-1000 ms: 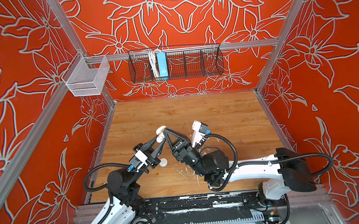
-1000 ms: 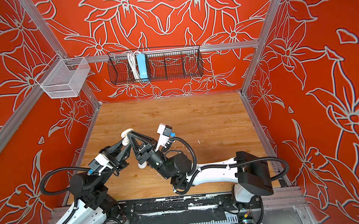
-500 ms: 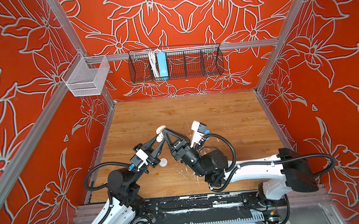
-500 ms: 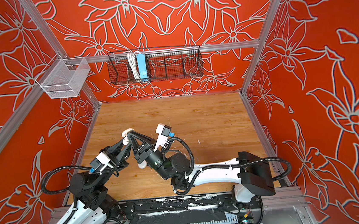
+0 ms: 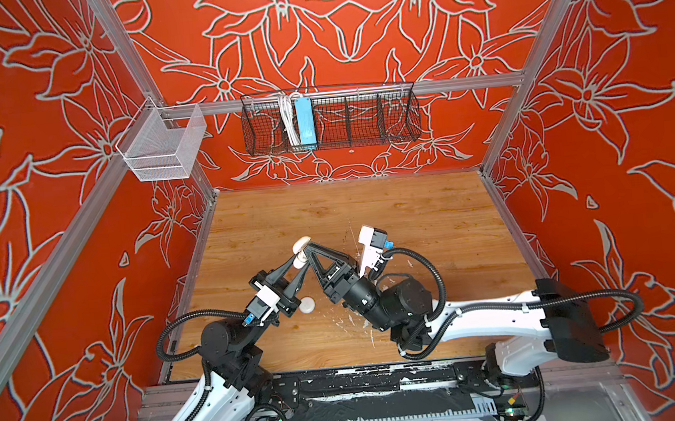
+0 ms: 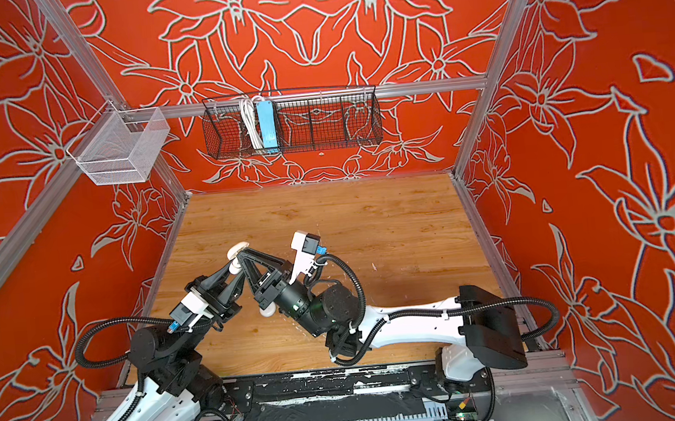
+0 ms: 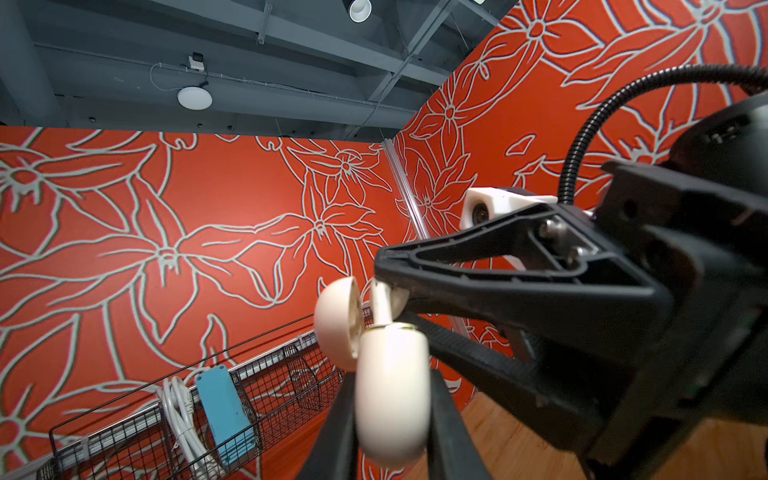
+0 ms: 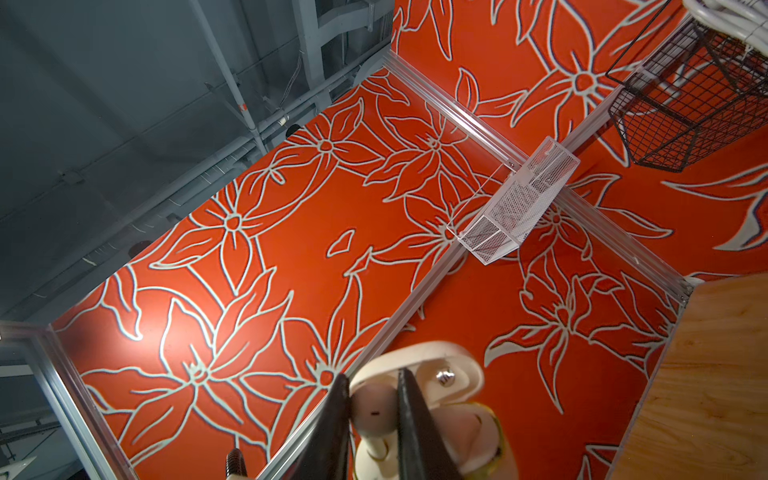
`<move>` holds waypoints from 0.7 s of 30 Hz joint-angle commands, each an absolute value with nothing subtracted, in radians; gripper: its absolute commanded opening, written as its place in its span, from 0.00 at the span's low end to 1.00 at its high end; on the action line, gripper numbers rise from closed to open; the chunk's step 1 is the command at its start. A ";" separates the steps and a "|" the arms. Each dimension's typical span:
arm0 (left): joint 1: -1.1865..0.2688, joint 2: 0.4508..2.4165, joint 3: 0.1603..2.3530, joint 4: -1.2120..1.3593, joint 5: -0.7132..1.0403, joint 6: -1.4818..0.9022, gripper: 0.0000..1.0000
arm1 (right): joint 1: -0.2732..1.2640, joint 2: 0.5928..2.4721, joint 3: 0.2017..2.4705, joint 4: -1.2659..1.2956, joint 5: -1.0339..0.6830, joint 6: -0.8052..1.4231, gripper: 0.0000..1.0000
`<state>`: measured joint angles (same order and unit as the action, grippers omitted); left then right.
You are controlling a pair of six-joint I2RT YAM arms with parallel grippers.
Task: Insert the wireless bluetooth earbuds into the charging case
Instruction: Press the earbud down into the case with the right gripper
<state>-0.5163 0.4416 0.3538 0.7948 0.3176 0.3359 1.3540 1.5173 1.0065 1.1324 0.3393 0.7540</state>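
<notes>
The left end effector [image 7: 392, 419] clamps the open case [image 7: 390, 374]; right end effector [image 8: 372, 386] pinches 1 earbud [image 8: 374, 415] partly inside; 2nd slot [image 8: 446, 376] empty.

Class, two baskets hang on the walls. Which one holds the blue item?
The long black wire basket on the back wall: a blue box stands in it beside a white cable. The white mesh basket shows no blue.

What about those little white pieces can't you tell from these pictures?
Whether the earbud sits in its socket: the shell of the charging case hides that in the left wrist view; top views, too small.
Small white piece on the table: too small in top views to call it the second earbud.
Case base: cut off, right wrist view.
</notes>
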 commanded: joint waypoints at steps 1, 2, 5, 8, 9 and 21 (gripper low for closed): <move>-0.536 0.440 0.423 0.934 0.451 0.361 0.00 | 1.391 1.606 0.943 0.774 0.242 0.802 0.00; -0.536 0.440 0.423 0.936 0.455 0.360 0.00 | 1.391 1.609 0.942 0.775 0.242 0.804 0.00; -0.536 0.448 0.428 0.935 0.461 0.354 0.00 | 1.391 1.604 0.943 0.775 0.241 0.791 0.00; -0.535 0.451 0.430 0.929 0.461 0.349 0.00 | 1.393 1.590 0.939 0.775 0.253 0.772 0.05; -0.537 0.451 0.430 0.928 0.460 0.345 0.00 | 1.393 1.586 0.938 0.775 0.259 0.767 0.11; -0.536 0.433 0.404 0.918 0.464 0.310 0.00 | 1.393 1.527 0.927 0.762 0.308 0.703 0.31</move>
